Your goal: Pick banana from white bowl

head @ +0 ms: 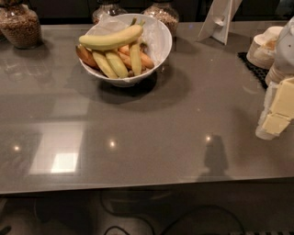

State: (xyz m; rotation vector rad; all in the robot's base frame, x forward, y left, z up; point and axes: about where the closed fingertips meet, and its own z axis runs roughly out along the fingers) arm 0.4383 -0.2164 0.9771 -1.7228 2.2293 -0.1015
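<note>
The banana (111, 39), long, pale yellow tinged green, lies across the top of the fruit in the white bowl (163, 41) at the back of the grey counter, left of centre. Under it lie shorter slim yellow bananas (115, 63) and orange-brown fruit (86, 55). My gripper (277, 114), white with pale yellow pads, hangs at the far right edge of the view above the counter. It is well to the right of the bowl, nearer the front, and holds nothing that I can see.
Glass jars stand at the back: one far left (19, 25), two behind the bowl (161, 13). A white card stand (220, 18) is at the back right. Stacked cream paper dishes (264, 48) sit on a black mat (252, 69). The counter's front edge (138, 186) runs across.
</note>
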